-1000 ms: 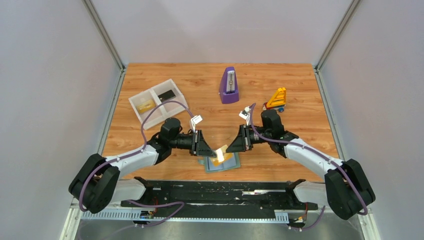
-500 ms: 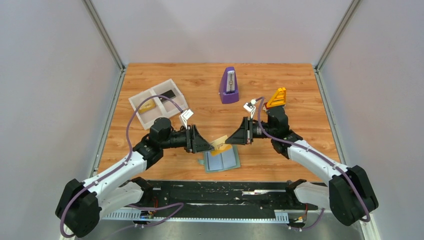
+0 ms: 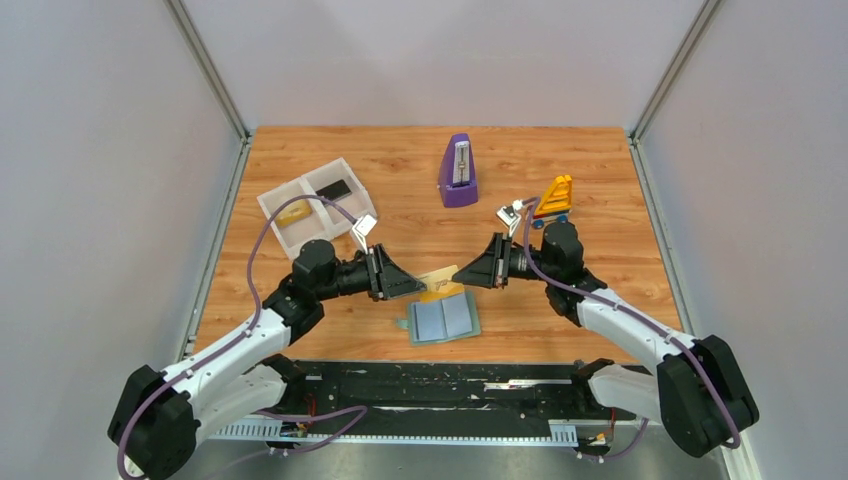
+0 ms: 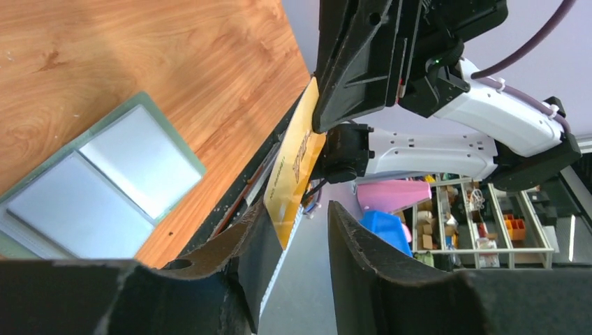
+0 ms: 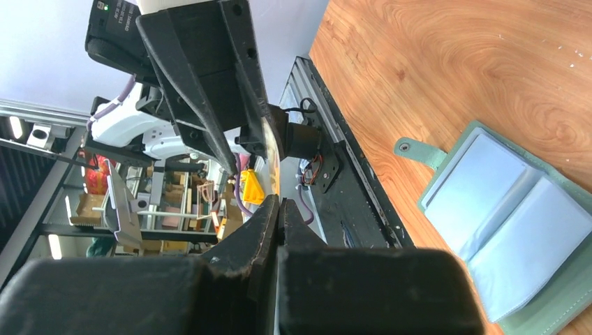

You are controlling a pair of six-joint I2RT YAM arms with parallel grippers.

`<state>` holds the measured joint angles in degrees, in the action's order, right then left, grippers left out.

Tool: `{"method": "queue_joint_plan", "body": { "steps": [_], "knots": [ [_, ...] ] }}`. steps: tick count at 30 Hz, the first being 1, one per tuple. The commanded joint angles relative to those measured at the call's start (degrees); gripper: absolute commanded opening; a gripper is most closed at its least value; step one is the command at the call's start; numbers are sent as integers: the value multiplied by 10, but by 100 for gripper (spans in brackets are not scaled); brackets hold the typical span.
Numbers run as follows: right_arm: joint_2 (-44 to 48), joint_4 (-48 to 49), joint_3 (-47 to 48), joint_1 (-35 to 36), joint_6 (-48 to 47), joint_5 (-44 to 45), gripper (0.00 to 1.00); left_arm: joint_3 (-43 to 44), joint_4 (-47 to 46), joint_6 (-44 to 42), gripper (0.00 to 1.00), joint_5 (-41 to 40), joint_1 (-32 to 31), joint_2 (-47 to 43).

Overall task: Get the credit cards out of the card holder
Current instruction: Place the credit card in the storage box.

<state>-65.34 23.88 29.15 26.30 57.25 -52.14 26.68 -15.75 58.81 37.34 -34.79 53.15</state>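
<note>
Gold card (image 4: 297, 164) tight in right gripper (image 3: 457, 281), its lettering illegible.

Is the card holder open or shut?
Open. The card holder lies spread flat on the table, both inner halves facing up.

You look down on a wood-grain table (image 3: 400, 170) enclosed by pale grey walls (image 3: 100, 200) and metal corner posts (image 3: 208, 70).
</note>
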Motion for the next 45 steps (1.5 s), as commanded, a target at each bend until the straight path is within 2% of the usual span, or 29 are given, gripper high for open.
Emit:
{"method": "queue_joint_plan", "body": {
  "steps": [1,2,6,8,12,16,20,22,25,28,31,35,40,45],
  "knots": [
    [19,46,-19,-5,22,15,0,-17,-51,36,34,-18,-3,-25],
    [19,47,-22,-6,23,12,0,-18,-50,35,24,-22,-2,-26],
    [23,48,-31,-7,26,11,2,-24,-57,38,1,-28,-2,-31],
    [24,40,-31,-9,25,13,6,-28,-63,41,0,-29,-2,-30],
    [25,20,-33,-14,27,19,19,-18,-35,19,0,-40,-2,-33],
    [42,4,-38,-16,14,17,42,28,82,-51,0,-78,-1,-35],
    [74,-72,-30,-16,-32,43,69,77,170,-118,0,-101,16,-19],
    [90,-96,-33,-16,-47,50,85,97,184,-135,0,-82,40,-5],
    [111,-107,-45,-16,-45,58,98,136,225,-159,0,-24,103,37],
    [116,-105,-55,-16,-38,49,100,201,287,-210,0,17,165,75],
    [107,-103,-54,-16,-43,30,100,281,406,-256,0,8,219,117],
    [94,-89,-57,-16,-49,9,100,358,491,-306,0,26,296,160],
    [85,-79,-63,-16,-47,-5,100,406,538,-341,0,23,408,210],
    [68,-85,-59,-16,-61,-14,100,438,558,-364,0,19,472,303]
  ]
}}
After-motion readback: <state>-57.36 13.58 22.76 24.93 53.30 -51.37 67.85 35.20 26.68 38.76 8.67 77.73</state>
